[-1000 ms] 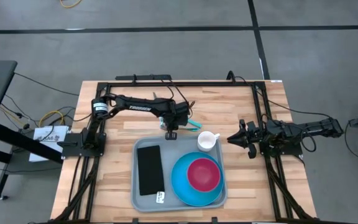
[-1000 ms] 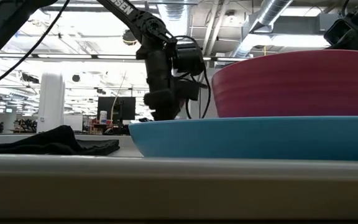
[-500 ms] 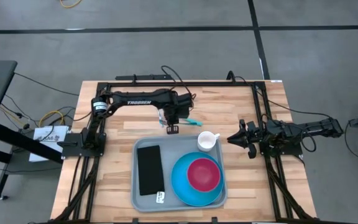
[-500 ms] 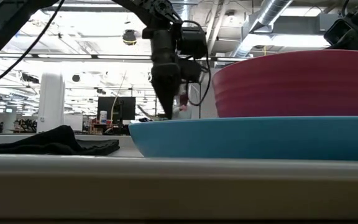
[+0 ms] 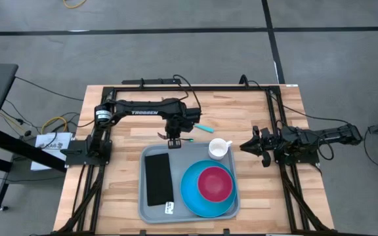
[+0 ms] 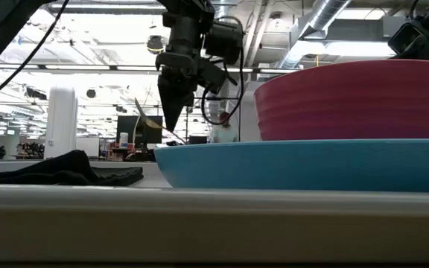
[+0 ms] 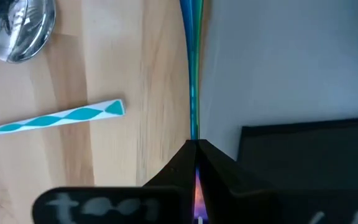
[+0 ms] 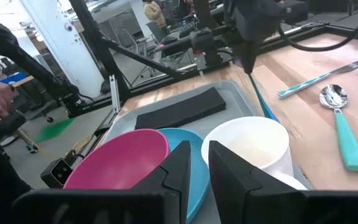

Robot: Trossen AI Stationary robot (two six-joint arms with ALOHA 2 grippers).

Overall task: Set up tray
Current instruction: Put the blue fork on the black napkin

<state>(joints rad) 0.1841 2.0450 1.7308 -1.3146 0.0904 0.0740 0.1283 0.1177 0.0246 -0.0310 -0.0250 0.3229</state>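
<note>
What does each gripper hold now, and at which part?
The left gripper pinches a thin teal utensil around its middle; its kind cannot be told. The right gripper holds nothing.

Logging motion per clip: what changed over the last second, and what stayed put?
The left hand, shut on a thin teal-handled utensil, shifted left along the tray's far edge and rose. The spoon and knife remain on the table. Napkin, plate, bowl, cup and the right hand at the table's right side stayed put.
</note>
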